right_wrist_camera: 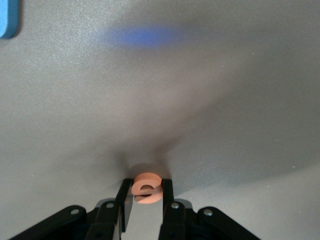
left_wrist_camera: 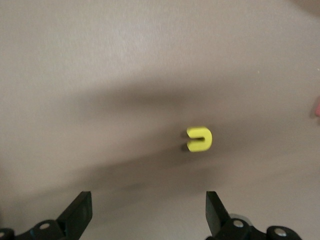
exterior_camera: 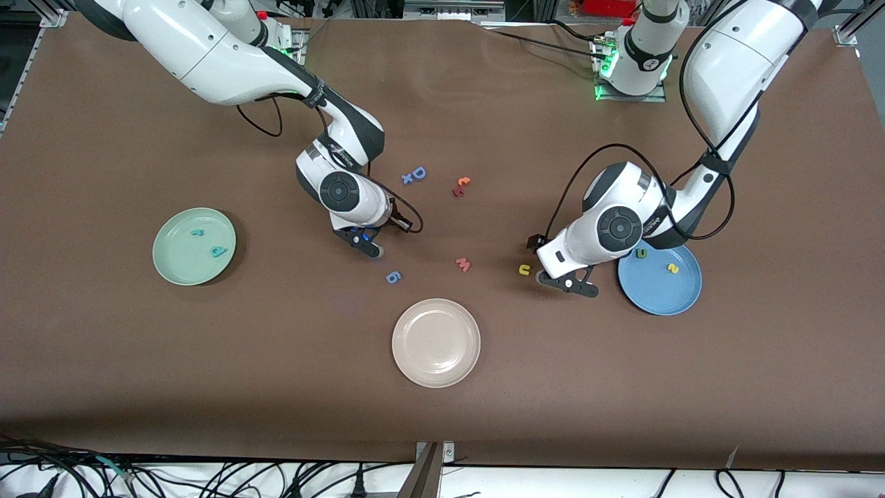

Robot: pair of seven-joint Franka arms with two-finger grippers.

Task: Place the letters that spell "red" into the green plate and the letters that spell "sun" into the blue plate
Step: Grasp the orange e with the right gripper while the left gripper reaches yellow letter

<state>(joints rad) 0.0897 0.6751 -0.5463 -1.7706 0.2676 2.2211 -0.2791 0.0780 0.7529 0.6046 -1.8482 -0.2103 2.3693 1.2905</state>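
The orange "e" (right_wrist_camera: 147, 188), a small rounded piece of soft foam, sits pinched between the jaws of the right gripper (right_wrist_camera: 147, 192), which are closed narrow on its two sides just above the matte brown bench (exterior_camera: 207, 360). From the front this gripper (exterior_camera: 366, 243) hangs low over the bench just beside the blue "6" (exterior_camera: 393, 277), toward the green plate.

The green plate (exterior_camera: 173, 266), round, shallow and pale mint, lies toward the right arm's end of the bench from the cream plate (exterior_camera: 464, 363) and carries two teal letters, a small "r" (exterior_camera: 198, 233) and a wedge-like "d" (exterior_camera: 219, 252), lying apart on its smooth floor.

Over at the left arm's end, the blue plate (exterior_camera: 664, 297), same round shallow shape, holds the olive "u" (exterior_camera: 641, 253) near its rim and the yellow "s" (exterior_camera: 672, 268) beside it. The yellow arch letter (exterior_camera: 525, 269) rests flat on the bench just beside that plate, on the side toward the cream plate. The left gripper (exterior_camera: 568, 283) hovers next to it with jaws spread wide and nothing in them; its wrist view shows the arch (left_wrist_camera: 199, 139) as a chunky horseshoe, clear of both black fingertips (left_wrist_camera: 80, 207).

Near the cream plate, a pink "w" (exterior_camera: 462, 263) lies on the cloth-like surface. Farther from the front camera sit a blue capital "D" (exterior_camera: 417, 173) and a little orange-and-red pair of letters (exterior_camera: 461, 186).
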